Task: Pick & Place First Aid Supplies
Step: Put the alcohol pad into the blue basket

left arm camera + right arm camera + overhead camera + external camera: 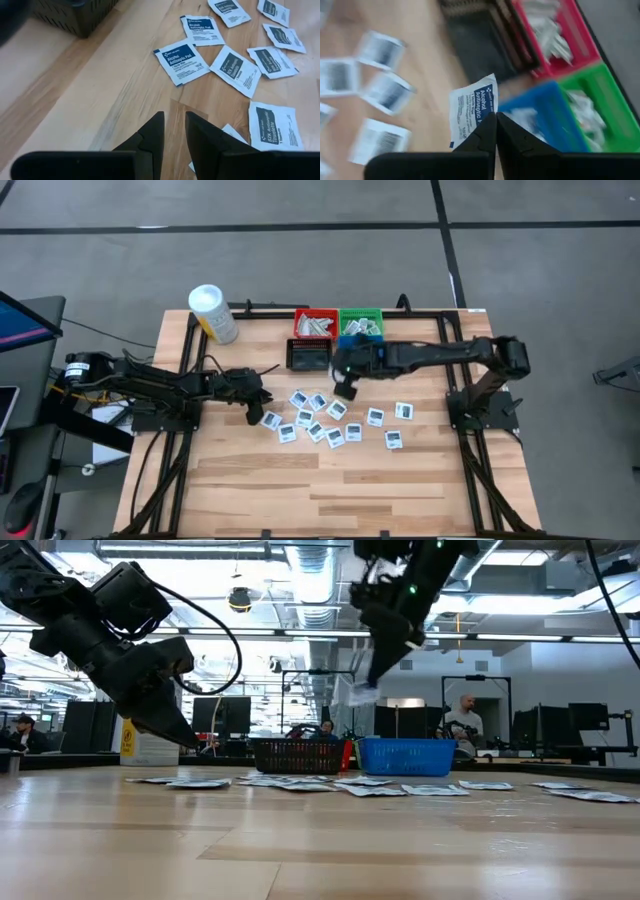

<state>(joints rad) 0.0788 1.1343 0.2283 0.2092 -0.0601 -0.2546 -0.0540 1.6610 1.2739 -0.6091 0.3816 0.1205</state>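
Wooden tabletop (300, 480), white packets (320, 418) scattered near its centre. Right pincer (495, 120) hung above them toward twelve o'clock, beside the bins (338, 325), clamped on an alcohol pad packet (471, 107). Left pincer (173, 131) stood at nine o'clock of the scatter, narrowly parted, empty.

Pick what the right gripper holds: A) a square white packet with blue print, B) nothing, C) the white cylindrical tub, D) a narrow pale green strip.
A: in the right wrist view the right gripper is shut on a square white alcohol-pad packet with blue print, lifted above the wooden table.
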